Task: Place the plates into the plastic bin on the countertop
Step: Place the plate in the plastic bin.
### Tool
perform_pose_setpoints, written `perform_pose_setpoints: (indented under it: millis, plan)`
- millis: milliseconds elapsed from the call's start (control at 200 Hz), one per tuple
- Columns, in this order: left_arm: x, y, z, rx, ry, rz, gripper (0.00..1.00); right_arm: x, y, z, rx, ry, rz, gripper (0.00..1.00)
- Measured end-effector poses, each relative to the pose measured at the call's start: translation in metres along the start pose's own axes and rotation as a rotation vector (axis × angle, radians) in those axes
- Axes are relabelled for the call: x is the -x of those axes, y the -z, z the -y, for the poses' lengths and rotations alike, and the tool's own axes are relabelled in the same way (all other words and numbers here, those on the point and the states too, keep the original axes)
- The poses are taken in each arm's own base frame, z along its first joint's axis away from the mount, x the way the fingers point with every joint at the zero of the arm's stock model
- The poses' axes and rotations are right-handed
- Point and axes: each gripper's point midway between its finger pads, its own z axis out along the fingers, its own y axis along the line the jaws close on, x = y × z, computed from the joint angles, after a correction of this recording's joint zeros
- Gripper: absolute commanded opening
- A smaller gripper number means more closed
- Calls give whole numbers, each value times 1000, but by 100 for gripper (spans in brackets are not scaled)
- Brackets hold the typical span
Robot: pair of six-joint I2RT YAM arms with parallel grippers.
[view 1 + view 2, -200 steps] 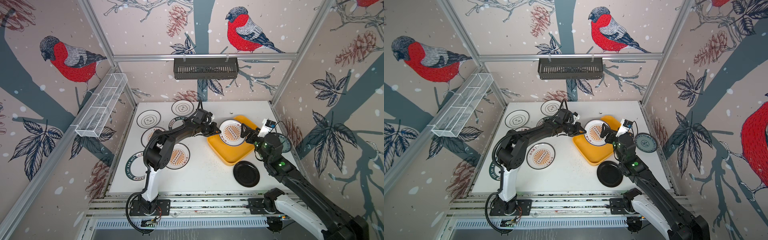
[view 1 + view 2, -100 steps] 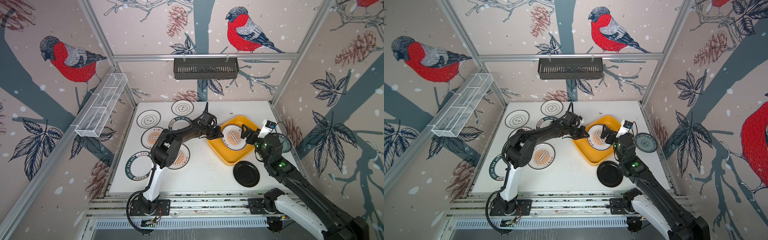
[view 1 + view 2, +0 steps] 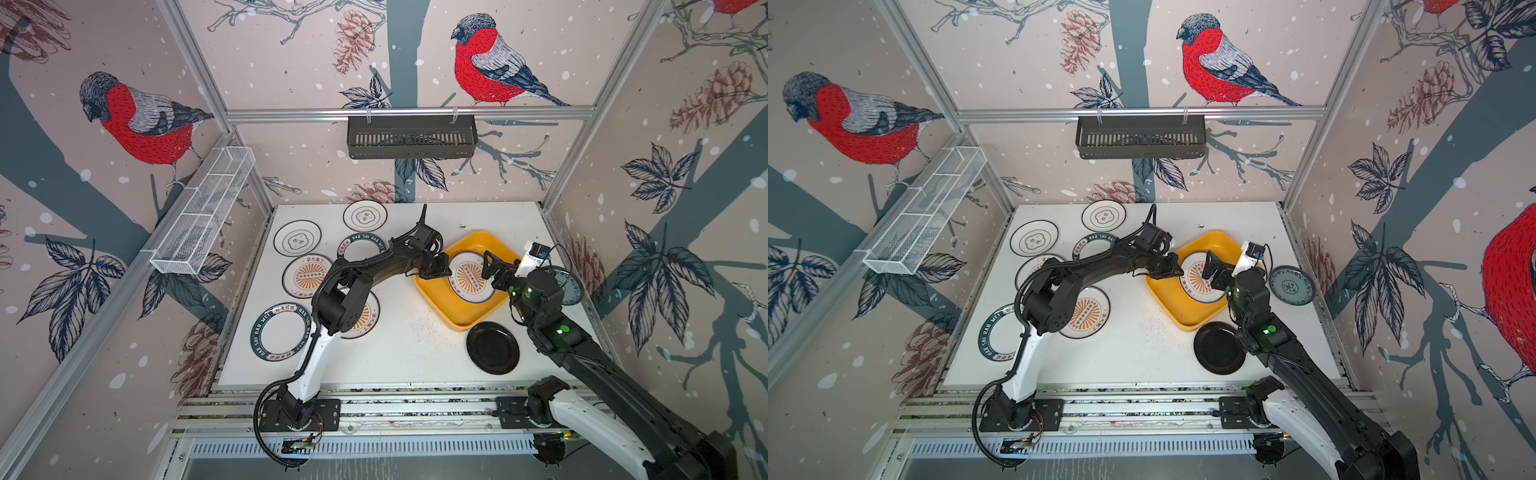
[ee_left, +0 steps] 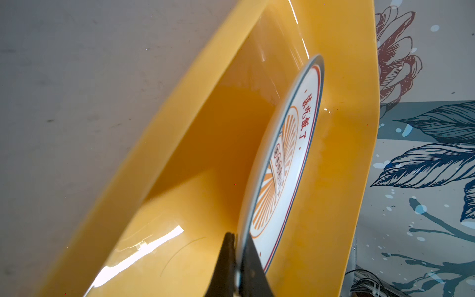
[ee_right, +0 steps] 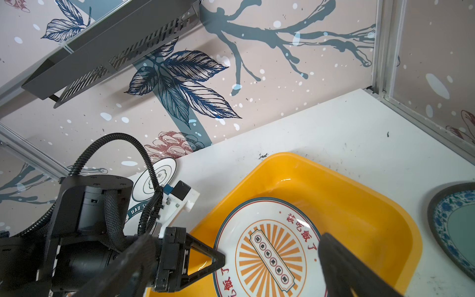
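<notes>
The left hand (image 3: 445, 269) pinches the rim of the sunburst plate (image 3: 471, 277) inside the plastic bin (image 3: 432, 293), so an early release could knock it against the wide-open right hand (image 3: 487, 266).

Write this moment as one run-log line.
left hand: shut on sunburst plate | sunburst plate: in yellow bin | right hand: open above it

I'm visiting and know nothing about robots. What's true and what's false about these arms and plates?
1. The left gripper pinches the rim of a sunburst plate. True.
2. That plate is over the yellow bin. True.
3. The right gripper is clamped on the black plate. False: its jaws stand open by the sunburst plate; the black plate lies untouched on the countertop.
4. The blue-green plate lies in the bin. False: it lies on the countertop beside the bin.
</notes>
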Motion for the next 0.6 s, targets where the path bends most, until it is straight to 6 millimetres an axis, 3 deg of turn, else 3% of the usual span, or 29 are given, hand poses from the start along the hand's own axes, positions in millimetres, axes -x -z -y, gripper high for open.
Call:
perform_pose_setpoints:
  millis: [310, 600]
  plan:
    - [0, -1, -1, 11, -7, -1, 22, 0, -1, 2, -9, 7, 2, 100]
    - [3, 1, -3, 39, -16, 10, 27, -3, -3, 3, -15, 27, -8, 100]
